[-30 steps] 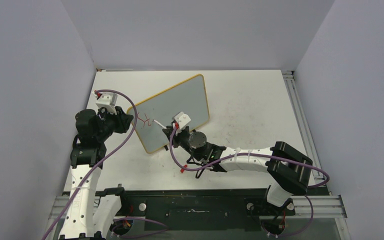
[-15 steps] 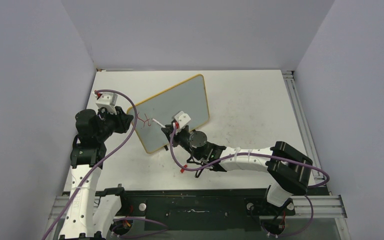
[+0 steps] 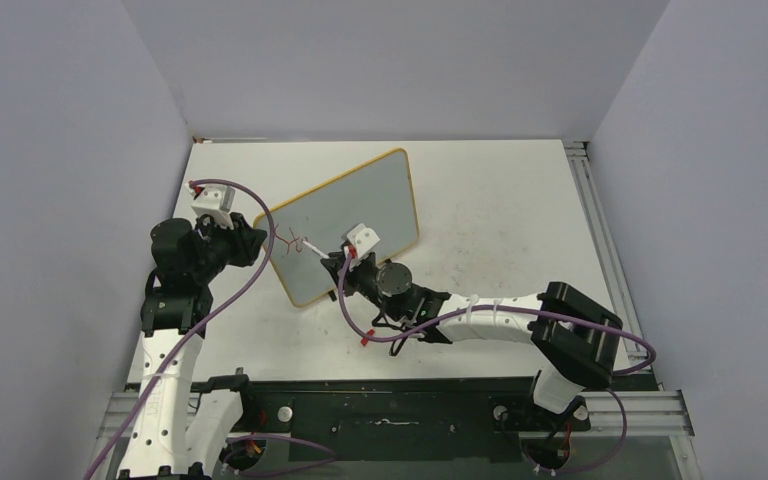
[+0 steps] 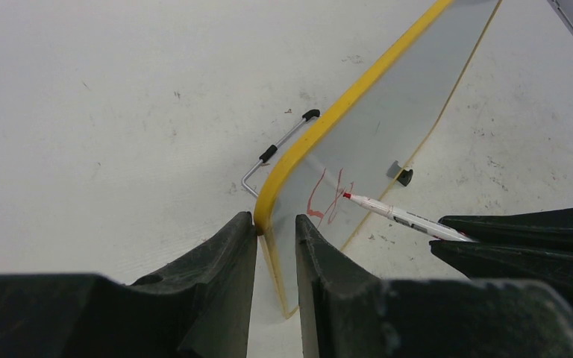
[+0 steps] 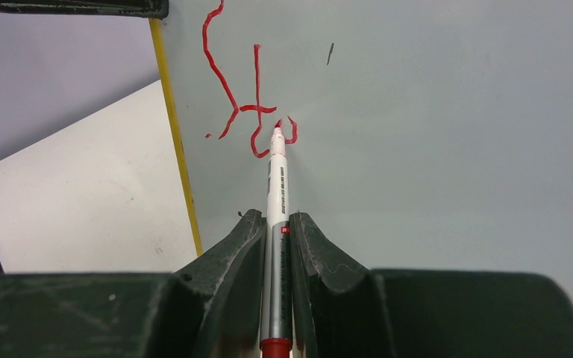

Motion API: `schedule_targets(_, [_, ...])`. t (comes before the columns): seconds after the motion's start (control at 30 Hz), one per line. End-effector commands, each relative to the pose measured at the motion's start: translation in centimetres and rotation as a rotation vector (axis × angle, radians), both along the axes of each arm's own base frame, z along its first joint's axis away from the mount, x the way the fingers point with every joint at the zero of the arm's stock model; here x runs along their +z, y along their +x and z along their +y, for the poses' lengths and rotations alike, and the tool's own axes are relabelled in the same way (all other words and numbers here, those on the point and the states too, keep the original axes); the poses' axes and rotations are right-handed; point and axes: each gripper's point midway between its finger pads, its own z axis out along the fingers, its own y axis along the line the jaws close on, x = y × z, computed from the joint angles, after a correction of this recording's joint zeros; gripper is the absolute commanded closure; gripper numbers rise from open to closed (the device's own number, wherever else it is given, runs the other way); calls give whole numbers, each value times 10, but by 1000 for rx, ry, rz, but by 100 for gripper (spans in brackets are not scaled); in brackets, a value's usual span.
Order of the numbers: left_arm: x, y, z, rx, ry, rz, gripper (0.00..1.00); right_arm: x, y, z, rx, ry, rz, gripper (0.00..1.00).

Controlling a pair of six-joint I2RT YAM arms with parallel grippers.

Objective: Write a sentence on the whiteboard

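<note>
One whiteboard (image 3: 345, 215). One marker (image 5: 277, 194). Two arms: left arm (image 3: 175, 300), right arm (image 3: 480, 320). Two grippers, left gripper (image 4: 276, 231) and right gripper (image 5: 276, 224), two fingers each. Red writing (image 5: 239, 97): two letters plus the start of a third, one line. Two purple cables (image 3: 222, 182), one per arm. One wire stand (image 4: 268, 153), two black tips. One table (image 3: 500, 200).

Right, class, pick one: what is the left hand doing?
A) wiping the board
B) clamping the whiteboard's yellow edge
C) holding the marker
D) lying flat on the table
B: the left wrist view shows the left hand clamped on the yellow edge of the whiteboard; the right hand holds the marker.
</note>
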Motion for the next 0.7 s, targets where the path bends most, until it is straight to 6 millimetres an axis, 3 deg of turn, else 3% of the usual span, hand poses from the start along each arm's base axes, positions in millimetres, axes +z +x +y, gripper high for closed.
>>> schedule_targets(0.0, [11, -1, -5, -30, -4, -40, 76, 3, -4, 6, 16, 26, 7, 95])
schedule_targets(0.67, [11, -1, -5, -29, -3, -40, 76, -11, -1, -8, -45, -3, 30, 95])
